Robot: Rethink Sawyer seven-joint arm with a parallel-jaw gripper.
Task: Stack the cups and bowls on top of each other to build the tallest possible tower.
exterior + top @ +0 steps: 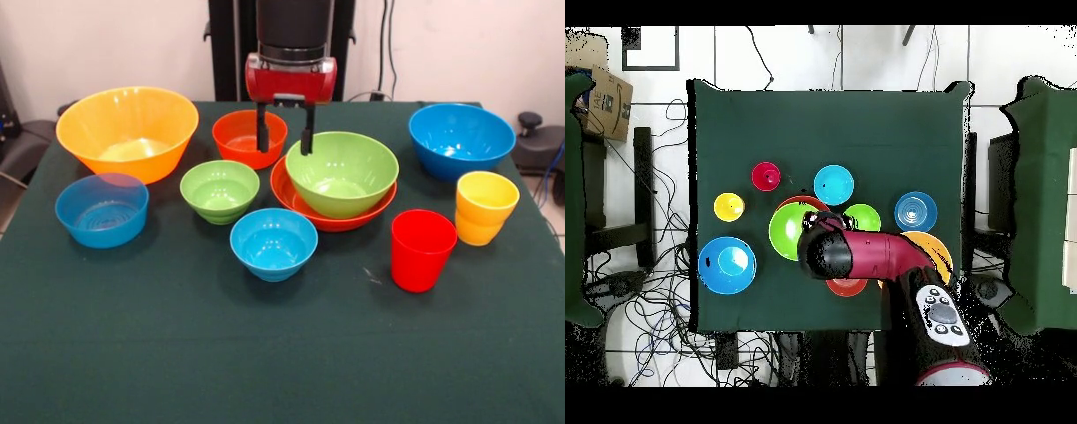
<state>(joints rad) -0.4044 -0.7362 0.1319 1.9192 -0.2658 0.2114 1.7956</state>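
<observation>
My gripper (284, 148) hangs open and empty at the back middle of the table. One finger (262, 132) is by the edge of the small green bowl (250, 137), the other by the far rim of a large green bowl (342, 172). That green bowl is nested in a shallow red-orange bowl (331, 215), a low pile of two. The red cup (423, 249) and the yellow cup (485, 208) stand upright at the right. In the overhead view the arm's head (827, 255) covers the gripper; the red cup (766, 176) and yellow cup (729, 207) show there.
A big orange bowl (128, 132) and a translucent blue bowl (101, 209) sit at the left. A small green bowl (220, 190) and a small blue bowl (274, 243) sit in the middle. A large blue bowl (462, 140) sits at the back right. Dark green cloth (265, 353) covers the table.
</observation>
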